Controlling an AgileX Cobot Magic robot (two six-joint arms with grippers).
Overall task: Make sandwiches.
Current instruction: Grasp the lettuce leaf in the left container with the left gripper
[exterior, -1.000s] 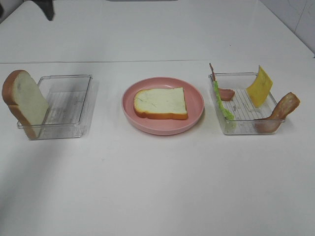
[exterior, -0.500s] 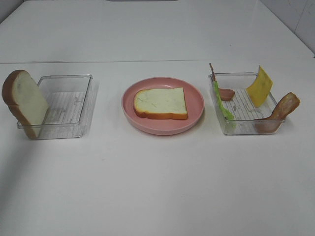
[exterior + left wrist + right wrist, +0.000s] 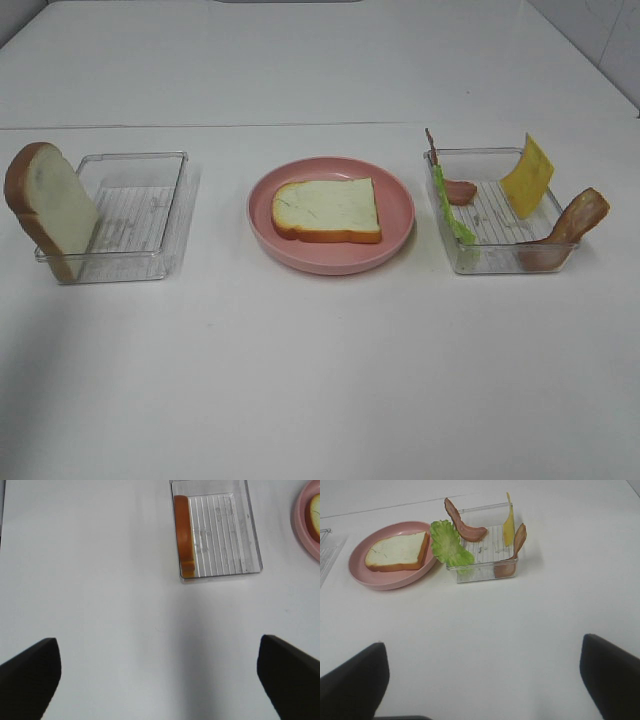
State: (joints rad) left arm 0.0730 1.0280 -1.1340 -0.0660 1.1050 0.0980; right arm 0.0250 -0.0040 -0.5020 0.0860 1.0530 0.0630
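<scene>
One bread slice (image 3: 327,210) lies flat on the pink plate (image 3: 400,238) at mid-table. A second bread slice (image 3: 45,205) leans upright against the left end of a clear tray (image 3: 140,262). The right clear tray (image 3: 500,262) holds green lettuce (image 3: 450,215), a yellow cheese square (image 3: 527,175) and two meat strips (image 3: 575,220) (image 3: 460,190). Neither gripper shows in the exterior view. My left gripper (image 3: 157,650) is open above bare table, short of the bread tray (image 3: 252,535). The right gripper (image 3: 482,647) is open too, well back from the lettuce (image 3: 449,545) and plate (image 3: 360,575).
The white table (image 3: 320,380) stretches wide in front of the plate and trays. A seam in the tabletop (image 3: 220,126) runs across behind them. The lettuce, cheese and meat strips lean against and over the right tray's walls.
A dark part of an arm at the exterior view's top left corner has gone out of sight. Bread, plate and trays stay where they were.
</scene>
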